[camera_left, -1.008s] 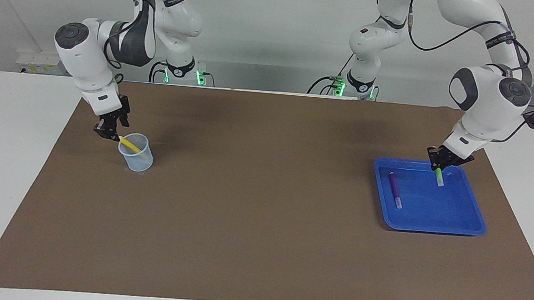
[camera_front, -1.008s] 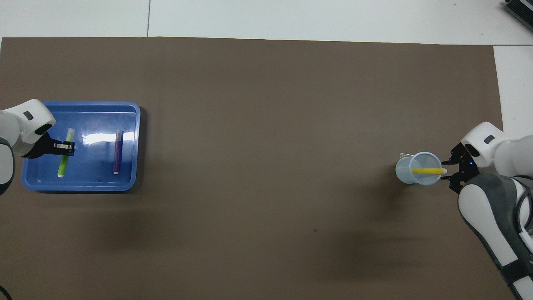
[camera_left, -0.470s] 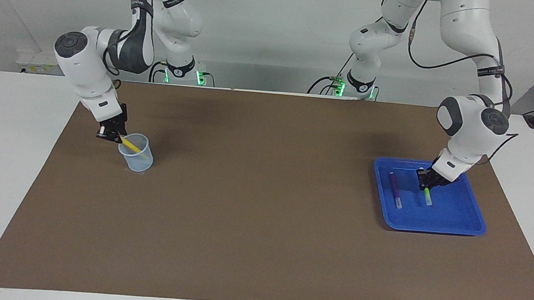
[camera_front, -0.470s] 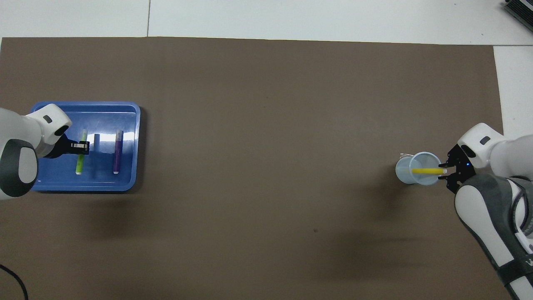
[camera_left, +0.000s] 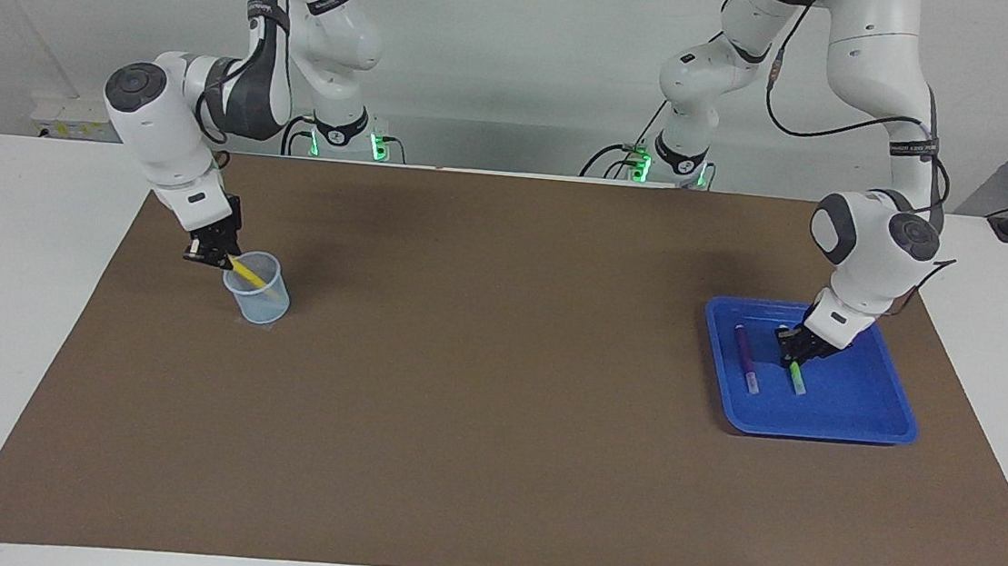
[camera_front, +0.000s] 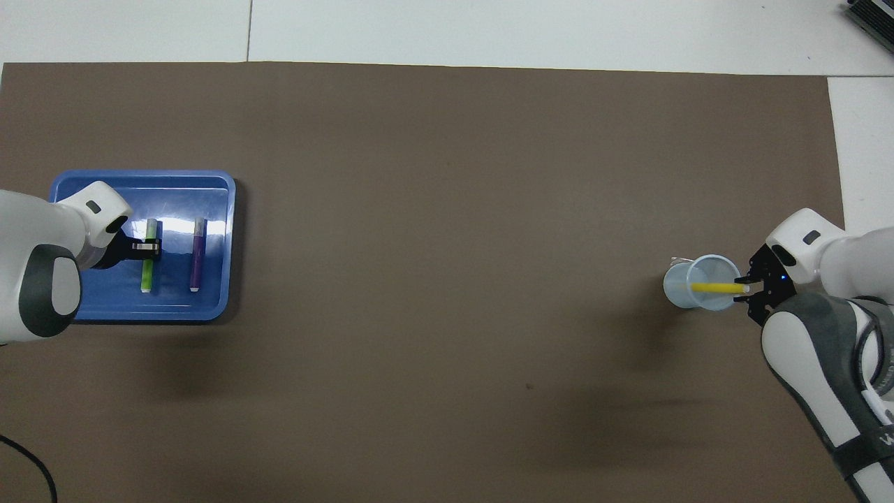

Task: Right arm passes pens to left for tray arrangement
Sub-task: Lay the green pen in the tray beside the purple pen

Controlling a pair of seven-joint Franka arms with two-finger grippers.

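Note:
The blue tray (camera_left: 819, 432) (camera_front: 209, 188) lies at the left arm's end of the table. A purple pen (camera_left: 745, 359) (camera_front: 198, 255) lies flat in it. My left gripper (camera_left: 795, 349) (camera_front: 148, 246) is low inside the tray, shut on the green pen (camera_left: 796, 378) (camera_front: 147, 269), which runs parallel to the purple one with its lower end down near the tray floor. At the right arm's end, the yellow pen (camera_left: 247, 274) (camera_front: 712, 287) leans in a clear cup (camera_left: 258, 298) (camera_front: 681, 286). My right gripper (camera_left: 219, 255) (camera_front: 746, 288) is part open around that pen's raised whitish end at the cup's rim.
A brown mat (camera_left: 494, 392) covers most of the white table, bare between cup and tray. The tray floor has free room beside the green pen, toward the table's end.
My left gripper carried the green pen down into the tray and closer to the purple pen. My right gripper closed partway around the yellow pen's end.

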